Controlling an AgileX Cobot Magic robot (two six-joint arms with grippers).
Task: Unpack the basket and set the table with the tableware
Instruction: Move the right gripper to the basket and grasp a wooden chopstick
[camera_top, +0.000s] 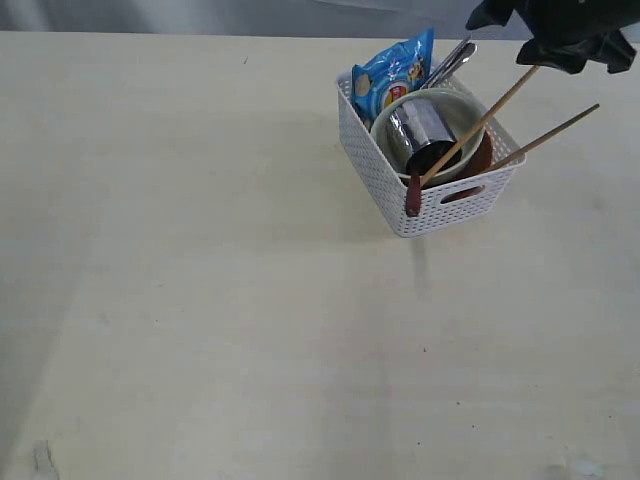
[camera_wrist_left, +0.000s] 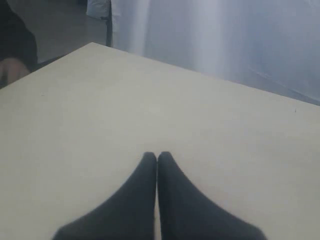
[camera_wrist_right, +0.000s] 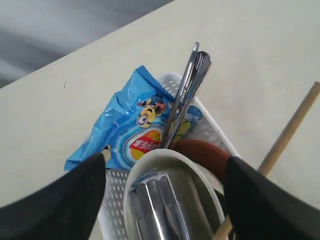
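Upper right, the right jaws gaped above the basket (camera_top: 392, 188); dropping, they might clip the leaning chopsticks (camera_top: 480, 125) and tip it. Left jaws sat closed, empty.

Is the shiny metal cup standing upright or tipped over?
Tipped over. The steel cup lies on its side inside the cream bowl, its dark mouth facing sideways rather than up.
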